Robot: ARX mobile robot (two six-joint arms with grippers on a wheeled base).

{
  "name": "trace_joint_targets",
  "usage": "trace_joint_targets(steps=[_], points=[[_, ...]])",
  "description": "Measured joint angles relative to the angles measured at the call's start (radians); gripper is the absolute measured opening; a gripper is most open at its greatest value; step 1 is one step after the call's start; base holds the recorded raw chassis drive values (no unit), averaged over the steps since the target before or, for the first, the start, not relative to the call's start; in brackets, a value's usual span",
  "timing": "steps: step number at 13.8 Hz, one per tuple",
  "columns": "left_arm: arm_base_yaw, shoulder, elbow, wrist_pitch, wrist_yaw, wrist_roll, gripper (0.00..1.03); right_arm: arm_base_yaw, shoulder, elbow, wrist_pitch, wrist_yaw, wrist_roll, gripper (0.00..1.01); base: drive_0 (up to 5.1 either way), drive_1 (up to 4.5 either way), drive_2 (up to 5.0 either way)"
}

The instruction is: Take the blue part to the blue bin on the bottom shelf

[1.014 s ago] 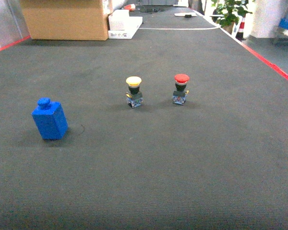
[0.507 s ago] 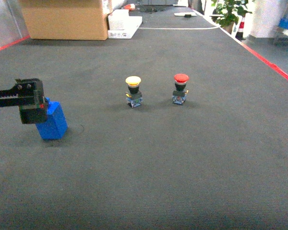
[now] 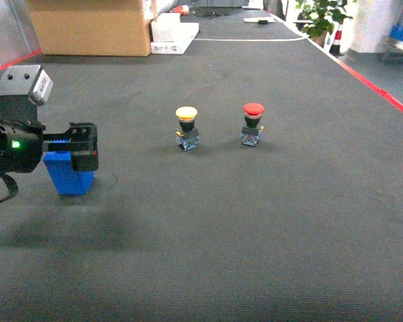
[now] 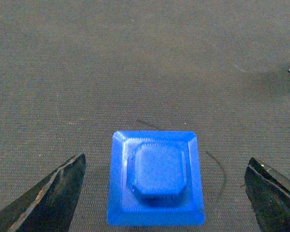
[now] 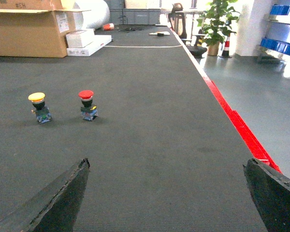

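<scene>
My left pincer (image 4: 157, 193) hung right over the blue part (image 4: 156, 178), fingers (image 4: 48, 193) spread wide either side of it and touching nothing; the part stood upright on the dark mat (image 3: 255, 221), over at the left of the head view, well apart from the yellow button (image 3: 187, 127) and the red button (image 3: 253, 123). The risk, as I judged it, was the part itself: tall on a small base, with a raised knob on top. If I dropped off-centre, one finger would reach a wall first and tip or slide the block across the mat before the other closed. Coming down too shallow, I'd nip only the sloped top edge and it could squirt out on the lift. My right pincer (image 5: 166, 198) sat spread and empty, far off to the side. Blue bins on shelving showed only in the far background, at the upper right of the right wrist view.
</scene>
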Motion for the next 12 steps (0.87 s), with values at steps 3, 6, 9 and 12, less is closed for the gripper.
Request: trace_joint_targets(steps=[3, 6, 9, 12], points=[[0.0, 0.114, 0.132, -0.031, -0.009, -0.003, 0.98, 0.0, 0.0, 0.0, 0.0, 0.0, 0.0, 0.98, 0.0, 0.0, 0.0], [0.004, 0.171, 0.174, -0.084, -0.013, -0.015, 0.69, 0.0, 0.0, 0.0, 0.0, 0.0, 0.0, 0.98, 0.0, 0.0, 0.0], [0.004, 0.172, 0.174, -0.08, -0.019, -0.015, 0.45, 0.0, 0.0, 0.0, 0.0, 0.0, 0.0, 0.98, 0.0, 0.0, 0.0], [0.005, 0.125, 0.116, -0.08, -0.031, -0.004, 0.44, 0.0, 0.0, 0.0, 0.0, 0.0, 0.0, 0.98, 0.0, 0.0, 0.0]])
